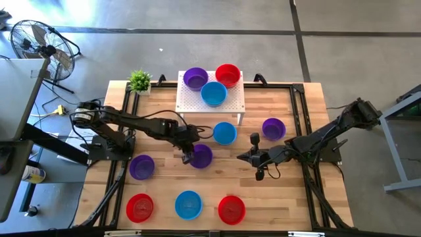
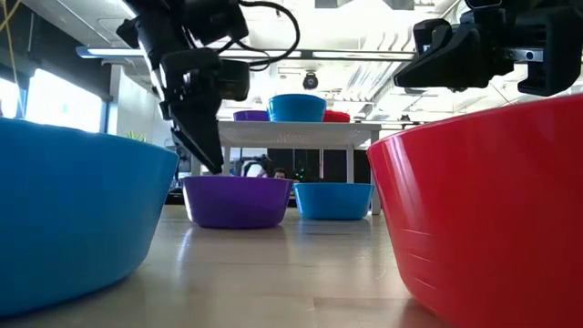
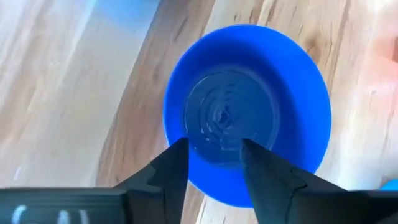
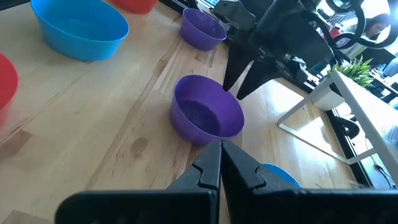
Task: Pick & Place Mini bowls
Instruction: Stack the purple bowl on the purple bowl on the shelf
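- We see the left tool (image 1: 189, 155) over the middle of the worktop (image 1: 164, 191), at the 9 o'clock rim of a purple bowl (image 1: 201, 155) in the high view.
- That bowl stands upright on the wood, just toward 6 o'clock from the white stand (image 1: 197, 104), with a blue bowl (image 1: 224, 133) near it at about 1 o'clock.
- The relation we would watch: the purple bowl lies directly under the left tool's tips, and a round bowl has no long axis, so only the rim's place between the fingers counts.
- In the low view the left tool points down at the bowl's near rim (image 2: 235, 200); we cannot tell whether a tip touches it.
- The left wrist view shows its two fingers (image 3: 171, 171) parted above the bowl's hollow, with nothing gripped: we judge the bowl released or not yet taken.
- The right tool (image 1: 258, 160) hangs near 3 o'clock of the same bowl, apart from it, clenched shut and empty; the right wrist view shows its fingers pressed together.
- The left arm is clearly the nearer one.
- Three bowls sit on the stand; others are spread over the worktop, three in a row along the 6 o'clock edge.
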